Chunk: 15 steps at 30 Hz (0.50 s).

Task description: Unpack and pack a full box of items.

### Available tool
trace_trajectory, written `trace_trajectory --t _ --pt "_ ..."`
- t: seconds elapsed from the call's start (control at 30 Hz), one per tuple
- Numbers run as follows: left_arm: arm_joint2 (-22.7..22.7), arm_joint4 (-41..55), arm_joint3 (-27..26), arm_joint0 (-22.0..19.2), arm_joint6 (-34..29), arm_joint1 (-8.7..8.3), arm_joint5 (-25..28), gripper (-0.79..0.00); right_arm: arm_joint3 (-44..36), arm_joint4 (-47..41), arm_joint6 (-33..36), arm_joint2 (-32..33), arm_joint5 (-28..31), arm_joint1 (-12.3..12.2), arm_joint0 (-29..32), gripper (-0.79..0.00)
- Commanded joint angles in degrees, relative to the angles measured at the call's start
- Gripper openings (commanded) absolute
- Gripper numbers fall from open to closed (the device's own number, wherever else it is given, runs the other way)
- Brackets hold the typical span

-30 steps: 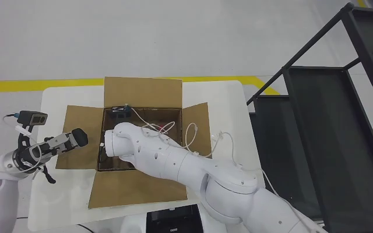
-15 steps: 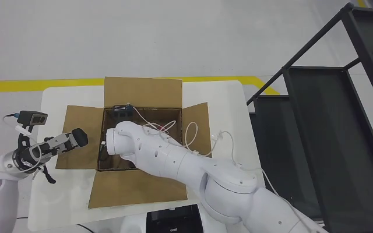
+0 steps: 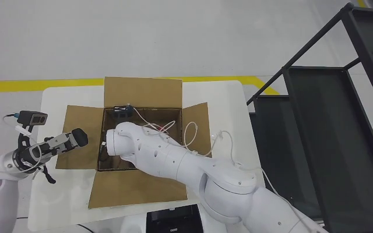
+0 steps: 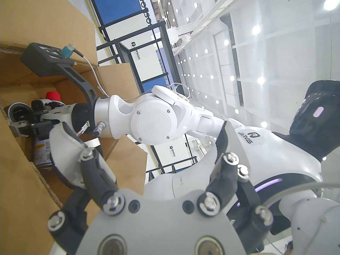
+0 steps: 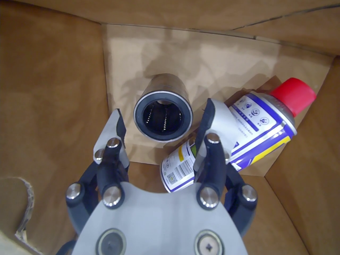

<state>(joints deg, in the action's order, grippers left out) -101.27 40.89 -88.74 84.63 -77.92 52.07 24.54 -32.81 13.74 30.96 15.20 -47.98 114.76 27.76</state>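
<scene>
An open cardboard box (image 3: 143, 90) stands on the white table (image 3: 227, 99). My right arm goes down into it. On the box floor lie a metal cylinder with a black-ringed bore (image 5: 162, 112) and a blue-and-white spray can with a red cap (image 5: 255, 123), tilted against a corner. My right gripper (image 5: 163, 123) hangs open just above the cylinder, one finger on each side; one fingertip overlaps the can. My left gripper (image 4: 147, 144) is open and holds nothing; it sits over the box's left flap (image 3: 78, 138) and faces the box.
The box's four flaps (image 3: 131, 186) spread outward from its rim, above the table. Brown paper (image 5: 212, 54) lines the box floor. A dark metal rack (image 3: 326, 116) stands off the table's right side. A white cable (image 3: 192, 131) loops over the right arm.
The right arm has shifted very slightly inside the box. The left arm has kept still.
</scene>
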Motion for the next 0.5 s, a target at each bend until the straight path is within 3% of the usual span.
trace_trajectory --t 0.0,0.13,0.27,0.37,0.47 --pt "0.0 0.0 0.0 0.0 0.0 0.0 0.0 0.0 0.0 -0.4 -0.2 -0.3 0.0 0.0 -0.1 -0.44" --pt "0.0 0.0 0.0 0.0 0.0 0.0 0.0 0.0 -0.2 -1.1 -0.6 -1.1 -0.1 0.2 -0.5 -0.582" --pt "0.0 0.0 0.0 0.0 0.0 0.0 0.0 0.0 -0.3 -1.9 -1.2 -1.8 -0.3 0.3 -0.9 -0.637" --pt "0.0 0.0 0.0 0.0 0.0 0.0 0.0 0.0 -0.6 -2.5 -1.4 -2.3 -0.6 0.3 -1.2 -0.785" --pt "0.0 0.0 0.0 0.0 0.0 0.0 0.0 0.0 -1.2 -3.2 -1.4 -2.9 -0.7 0.3 -1.4 -0.785"
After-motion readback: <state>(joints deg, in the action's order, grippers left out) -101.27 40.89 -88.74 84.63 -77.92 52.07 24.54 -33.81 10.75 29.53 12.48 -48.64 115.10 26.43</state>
